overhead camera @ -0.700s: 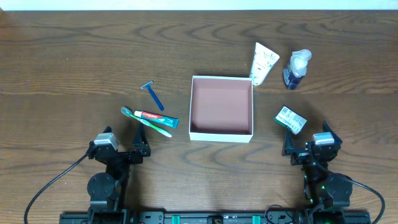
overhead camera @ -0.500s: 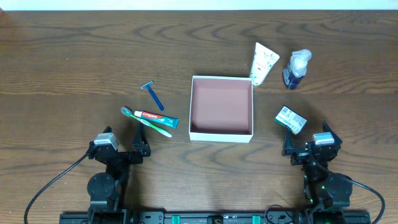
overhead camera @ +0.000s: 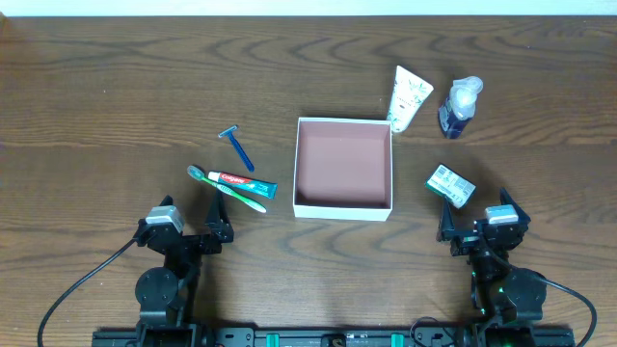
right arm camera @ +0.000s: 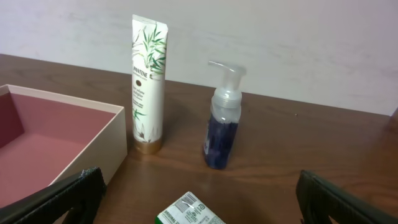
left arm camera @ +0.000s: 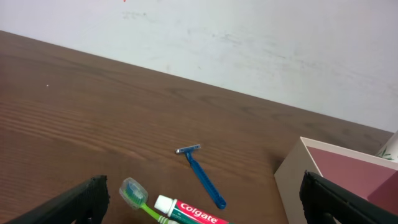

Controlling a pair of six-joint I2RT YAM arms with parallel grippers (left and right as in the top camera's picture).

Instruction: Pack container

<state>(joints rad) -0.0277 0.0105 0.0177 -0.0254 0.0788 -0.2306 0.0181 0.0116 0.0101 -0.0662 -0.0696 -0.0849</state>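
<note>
Seen from overhead, the container [overhead camera: 343, 166] sits at the table's middle, mouth upward and empty, so packing has not begun. It is square with no real long axis, and its sides run parallel to the table edges. The razor [overhead camera: 237, 146], toothbrush [overhead camera: 227, 189] and toothpaste [overhead camera: 243, 181] lie to its left, and the tube [overhead camera: 408, 98], pump bottle [overhead camera: 460, 106] and small carton [overhead camera: 450, 185] to its right. The left gripper [overhead camera: 189, 239] and right gripper [overhead camera: 479, 234] hang spread wide, holding nothing. The left wrist view catches the container's corner at the right edge. The right wrist view shows its bare wall and floor at left.
</note>
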